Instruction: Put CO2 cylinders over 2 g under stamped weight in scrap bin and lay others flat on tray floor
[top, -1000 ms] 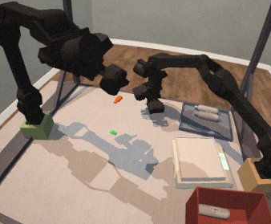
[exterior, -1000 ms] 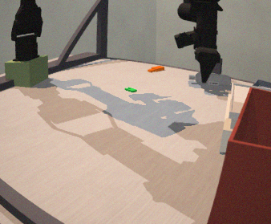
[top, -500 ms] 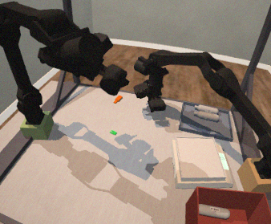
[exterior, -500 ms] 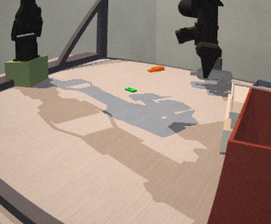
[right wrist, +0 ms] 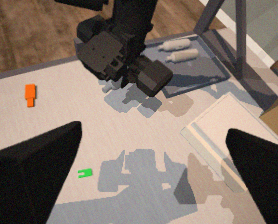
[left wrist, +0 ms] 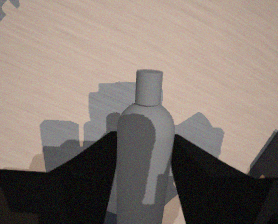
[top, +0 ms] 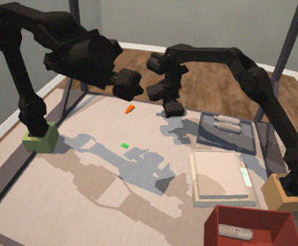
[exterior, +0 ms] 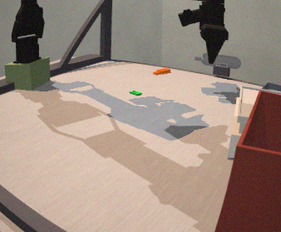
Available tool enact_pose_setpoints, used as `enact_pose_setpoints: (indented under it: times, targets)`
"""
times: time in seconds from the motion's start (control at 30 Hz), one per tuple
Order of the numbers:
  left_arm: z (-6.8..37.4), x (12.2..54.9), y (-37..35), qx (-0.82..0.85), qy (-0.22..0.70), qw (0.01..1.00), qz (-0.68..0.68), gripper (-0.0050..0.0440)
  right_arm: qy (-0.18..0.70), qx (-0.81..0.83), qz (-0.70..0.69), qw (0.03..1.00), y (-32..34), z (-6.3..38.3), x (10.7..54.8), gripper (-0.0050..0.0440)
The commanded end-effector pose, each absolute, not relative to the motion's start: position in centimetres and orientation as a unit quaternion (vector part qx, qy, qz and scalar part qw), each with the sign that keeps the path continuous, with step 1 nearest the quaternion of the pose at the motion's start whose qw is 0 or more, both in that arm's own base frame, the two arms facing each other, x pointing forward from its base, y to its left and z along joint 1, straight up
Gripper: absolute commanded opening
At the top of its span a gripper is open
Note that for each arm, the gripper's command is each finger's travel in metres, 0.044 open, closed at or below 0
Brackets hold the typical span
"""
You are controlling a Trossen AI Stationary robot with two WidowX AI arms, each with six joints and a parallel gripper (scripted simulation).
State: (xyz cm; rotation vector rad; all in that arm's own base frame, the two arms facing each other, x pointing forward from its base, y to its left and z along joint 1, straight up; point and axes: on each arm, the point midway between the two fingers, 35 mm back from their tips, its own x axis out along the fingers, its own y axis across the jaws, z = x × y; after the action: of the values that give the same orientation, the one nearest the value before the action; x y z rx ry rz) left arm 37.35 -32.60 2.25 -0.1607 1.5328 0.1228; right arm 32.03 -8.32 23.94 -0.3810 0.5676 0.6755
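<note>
"Gripping the held CO2 cylinder (top: 160, 114) (exterior: 232, 62) (left wrist: 145, 160) (right wrist: 108, 87) across its body, the left gripper (top: 174, 111) (exterior: 211, 60) (left wrist: 144, 139) (right wrist: 117, 82) has its fingers closed against both sides. The cylinder hangs roughly level above the table, well apart from the scale (top: 219, 173) (exterior: 232, 146) (right wrist: 235, 120). Its label is too small to read."

"And the step in hand?"

"Weighing, by my judgement. Carry it level to the scale, lower until its side meets the pan, and release gently. Then withdraw both fingers fully before comparing reading with stamp; a touching finger would falsify a two-gram test. A round body may roll if let go high."

"What surrounds the scale?"

"Beyond it in the top view, the tray (top: 227, 146) (right wrist: 210, 70) with two cylinders (top: 228, 128) (right wrist: 183, 55) lying flat; on its near side, the scrap bin (top: 254, 209) (exterior: 262, 175), one cylinder (top: 236, 233) inside."

"The other arm?"

"Well apart from the scale, the right gripper (top: 128, 86) (right wrist: 155, 131) stands wide open, nothing between its fingers. It should keep out of the carrying path."
</note>
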Motion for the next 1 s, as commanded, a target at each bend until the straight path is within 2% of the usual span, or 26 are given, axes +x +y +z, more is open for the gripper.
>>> enact_pose_setpoints:
  times: [0.0, 0.23, 0.67, 0.77, 0.97]
  targets:
    - [7.0, 38.1, -29.5, -0.092, 0.674, 0.732, 0.040, -0.0043, 0.254, -0.295, 0.329, 0.860, -8.0, 23.2, 32.0, 0.0440]
    - [8.2, 37.7, -26.8, -0.090, 0.675, 0.731, 0.041, -0.0050, 0.236, -0.417, 0.333, 0.812, -8.2, 21.9, 32.2, 0.0440]
    - [10.5, 35.7, -19.9, -0.085, 0.677, 0.730, 0.045, -0.0050, 0.189, -0.699, 0.323, 0.610, -8.7, 19.3, 32.8, 0.0440]
    - [10.7, 35.4, -19.4, -0.085, 0.677, 0.730, 0.046, -0.0050, 0.186, -0.716, 0.321, 0.591, -8.8, 19.2, 32.8, 0.0440]
    - [11.3, 33.7, -16.1, -0.083, 0.678, 0.729, 0.048, -0.0050, 0.170, -0.805, 0.308, 0.478, -9.0, 18.5, 32.9, 0.0440]
